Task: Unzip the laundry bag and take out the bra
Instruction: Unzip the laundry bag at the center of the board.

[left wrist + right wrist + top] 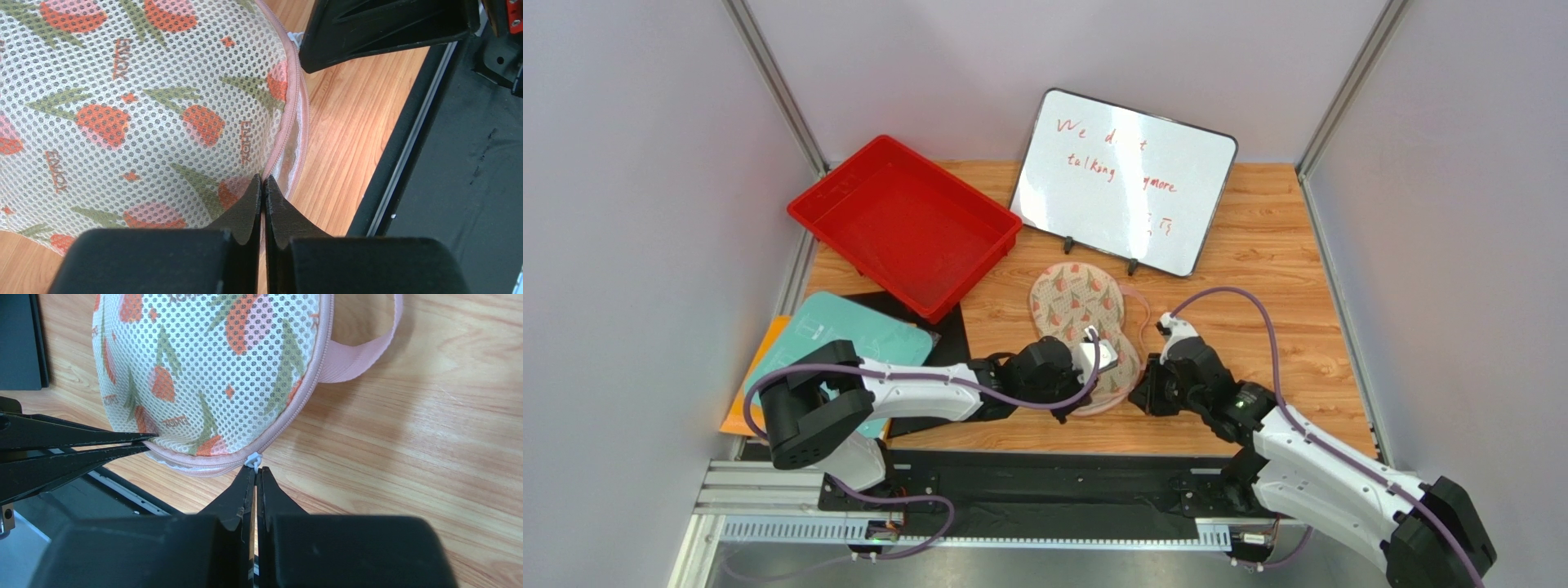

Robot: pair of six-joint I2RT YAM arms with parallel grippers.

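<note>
The laundry bag (1078, 306), cream mesh with pink-red and green print, lies flat on the wooden table. It fills the left wrist view (141, 110) and shows in the right wrist view (209, 367). My left gripper (1091, 371) (264, 179) is shut on the bag's pink zipper edging at its near end. My right gripper (1145, 382) (255, 469) is shut on the small white zipper pull (253, 459) at the bag's near right edge. The pink loop (368, 352) sticks out on the bag's right side. The bra is hidden.
A red tray (844, 196) stands at the back left and a whiteboard (1124, 178) leans behind the bag. A teal board (844, 333) on a black mat lies at the left. A black rail (1038, 480) runs along the near edge.
</note>
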